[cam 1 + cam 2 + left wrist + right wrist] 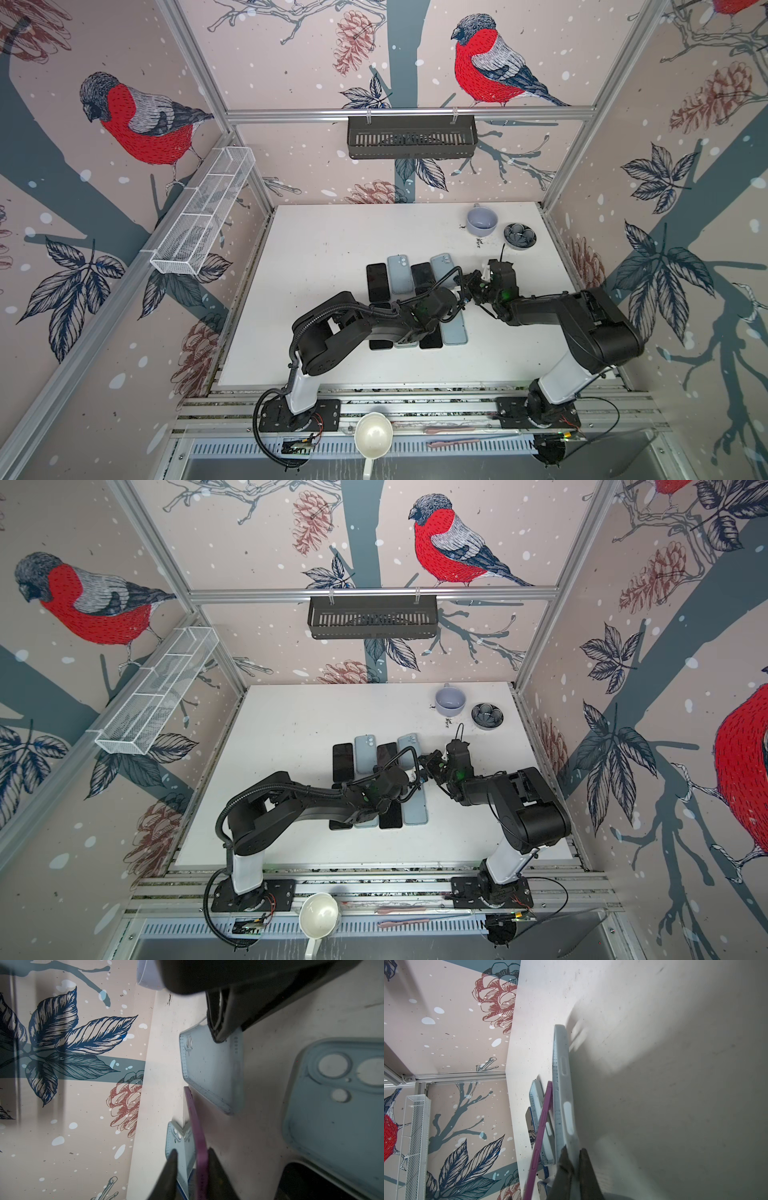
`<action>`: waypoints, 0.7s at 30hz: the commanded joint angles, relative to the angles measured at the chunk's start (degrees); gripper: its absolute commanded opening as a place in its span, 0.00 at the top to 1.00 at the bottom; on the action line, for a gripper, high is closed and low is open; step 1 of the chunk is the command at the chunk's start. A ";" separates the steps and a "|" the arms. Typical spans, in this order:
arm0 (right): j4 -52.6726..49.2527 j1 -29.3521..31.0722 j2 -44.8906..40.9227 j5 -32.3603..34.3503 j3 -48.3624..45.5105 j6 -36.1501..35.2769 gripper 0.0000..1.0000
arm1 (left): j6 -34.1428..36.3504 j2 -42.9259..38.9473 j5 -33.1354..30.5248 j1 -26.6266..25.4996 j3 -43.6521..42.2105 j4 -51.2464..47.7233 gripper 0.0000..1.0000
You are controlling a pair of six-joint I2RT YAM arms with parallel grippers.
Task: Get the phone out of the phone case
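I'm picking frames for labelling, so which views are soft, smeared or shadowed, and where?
Left wrist view: the leaf-patterned wallpaper shows vertical smears, and the left hand is blurred. Right wrist view: a broad shadow dims the white table; the right hand, pinching the pale blue phone case, is soft. Both top views are sharp and evenly lit.
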 commanded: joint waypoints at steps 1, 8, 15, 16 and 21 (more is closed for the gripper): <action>2.98 -0.14 0.58 -1.01 0.41 0.63 0.81 | -0.05 0.18 -0.29 -0.02 1.06 3.84 0.59; 1.71 -0.36 0.59 -1.73 0.37 -0.25 0.46 | -1.08 0.67 -1.40 0.20 1.74 4.11 0.37; -3.05 -0.69 -0.51 -3.03 0.90 -3.89 0.34 | -3.09 -0.10 -1.37 0.37 1.73 2.03 0.15; -3.56 -0.82 -0.96 -2.99 0.68 -4.19 0.32 | -3.32 -0.30 -1.33 0.33 1.72 1.95 0.12; -7.08 -0.76 -2.74 -3.43 0.90 -6.04 0.25 | -5.10 -0.52 -1.29 0.86 2.59 0.23 0.08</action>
